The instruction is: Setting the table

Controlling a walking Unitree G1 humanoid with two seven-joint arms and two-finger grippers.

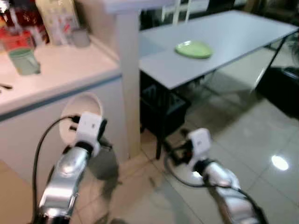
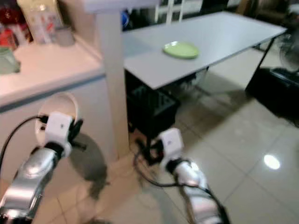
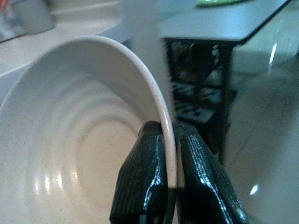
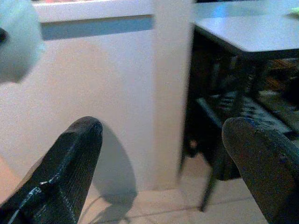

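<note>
My left gripper [image 3: 169,135] is shut on the rim of a white ribbed bowl [image 3: 70,140], one finger inside and one outside. In the eye views the bowl [image 1: 84,109] is held up on edge in front of the white counter [image 1: 60,74]. A green plate [image 1: 194,49] lies on the grey table [image 1: 233,37] ahead to the right. My right gripper [image 4: 163,135] is open with nothing between its fingers, high over the floor at about the height of the table top; its arm [image 1: 212,170] reaches forward.
A green mug [image 1: 24,60], a grey cup [image 1: 80,37] and packages stand on the counter. A white pillar [image 1: 128,79] stands between counter and table. A black crate [image 1: 161,109] sits under the table. Shiny tiled floor [image 1: 261,140] lies to the right.
</note>
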